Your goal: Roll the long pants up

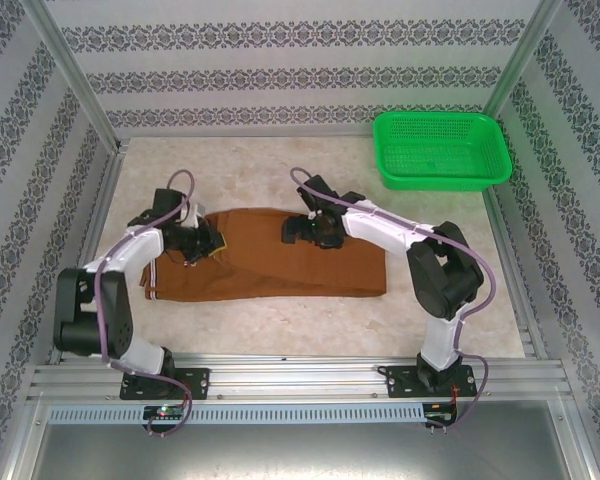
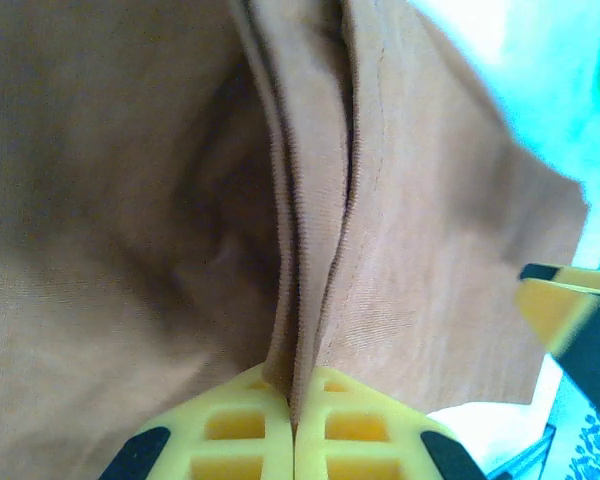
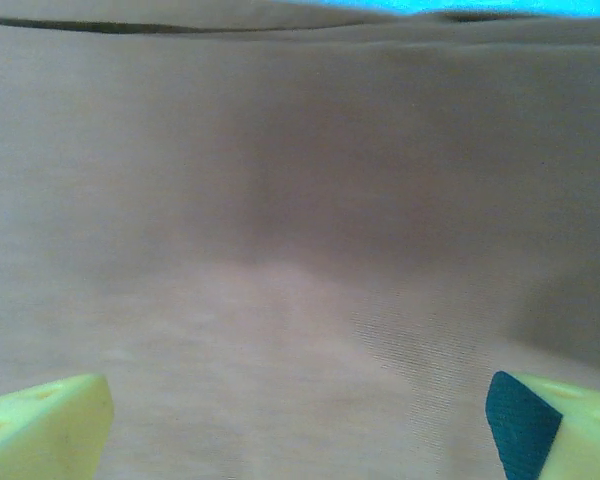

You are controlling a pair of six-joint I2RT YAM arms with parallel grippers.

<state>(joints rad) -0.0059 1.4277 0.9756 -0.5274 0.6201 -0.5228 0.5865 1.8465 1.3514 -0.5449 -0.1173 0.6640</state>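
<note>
Left claw [image 2: 295,400] clamps the long pants [image 1: 280,265], the pinched edge hidden.

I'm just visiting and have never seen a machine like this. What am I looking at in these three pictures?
Two robot arms are bolted to the near edge of a table. The wide picture comes from a camera above and behind them; the two close-ups come from cameras on their wrists. Rust-brown long pants lie on the table, with a green basket at the far right corner. The left tool is shut, pinching a fold of the pants. The right tool is open over the cloth, holding nothing.
</note>
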